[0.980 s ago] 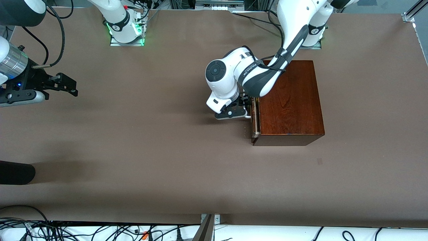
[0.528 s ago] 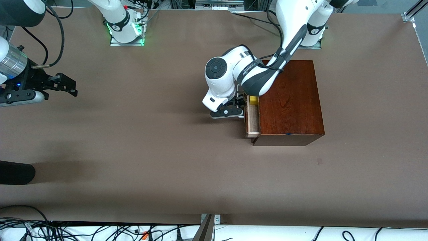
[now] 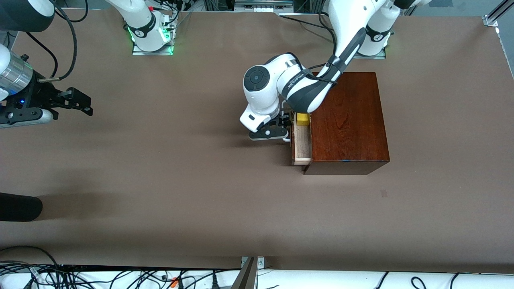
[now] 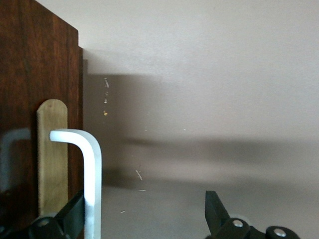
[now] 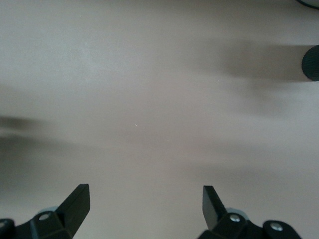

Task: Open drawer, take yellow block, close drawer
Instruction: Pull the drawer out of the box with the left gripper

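The drawer point(image 3: 302, 143) stands partly pulled out of the mahogany box point(image 3: 347, 120), which sits on the bench point(image 3: 180, 180) toward the left arm's end. The yellow block point(image 3: 302, 119) lies in the tray's corner farthest from the front camera. The left end effector point(image 3: 277, 130) is at the white bar handle point(image 4: 92, 184), fingers spread, one either side of the bar. The right end effector point(image 3: 76, 102) waits over bare bench, fingers apart. The block looks light, rigid and smooth-faced, best pinched from above across two flat sides; the rigid handle suits hooking.
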Tool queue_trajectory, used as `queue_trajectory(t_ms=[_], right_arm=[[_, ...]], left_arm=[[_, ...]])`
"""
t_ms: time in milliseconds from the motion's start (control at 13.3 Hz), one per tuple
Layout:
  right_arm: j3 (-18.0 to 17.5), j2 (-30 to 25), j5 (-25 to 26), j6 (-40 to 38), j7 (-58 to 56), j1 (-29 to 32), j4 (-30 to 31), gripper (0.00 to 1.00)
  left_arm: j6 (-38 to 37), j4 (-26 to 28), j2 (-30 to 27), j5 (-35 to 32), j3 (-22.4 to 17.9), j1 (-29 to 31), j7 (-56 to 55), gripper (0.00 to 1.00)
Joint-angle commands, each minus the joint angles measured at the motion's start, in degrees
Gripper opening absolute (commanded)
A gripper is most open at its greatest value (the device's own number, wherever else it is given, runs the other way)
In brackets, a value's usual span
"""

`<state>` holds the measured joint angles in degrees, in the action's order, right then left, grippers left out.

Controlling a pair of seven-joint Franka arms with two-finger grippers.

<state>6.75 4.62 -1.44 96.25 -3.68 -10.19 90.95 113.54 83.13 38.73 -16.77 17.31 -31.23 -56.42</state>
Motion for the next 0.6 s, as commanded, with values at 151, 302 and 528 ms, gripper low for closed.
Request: queue_trajectory(t_ms=[151,302,528], right_arm=[[0.0,0.1,-1.1,-0.4,0.3,0.3,-0.7,1.00],[0.0,0.1,-1.1,-0.5,0.3,0.3,-0.7,1.00],[0.1,0.1,-1.1,-0.5,0.3,0.3,-0.7,1.00]], left_arm=[[5.5,-3.5,3.0,5.6,2.0,-2.9,-2.2,1.00],[5.7,-3.5,3.0,5.7,2.0,-2.9,-2.3,1.00],[5.7,-3.8,2.9,6.0,2.0,-2.9,-2.3,1.00]])
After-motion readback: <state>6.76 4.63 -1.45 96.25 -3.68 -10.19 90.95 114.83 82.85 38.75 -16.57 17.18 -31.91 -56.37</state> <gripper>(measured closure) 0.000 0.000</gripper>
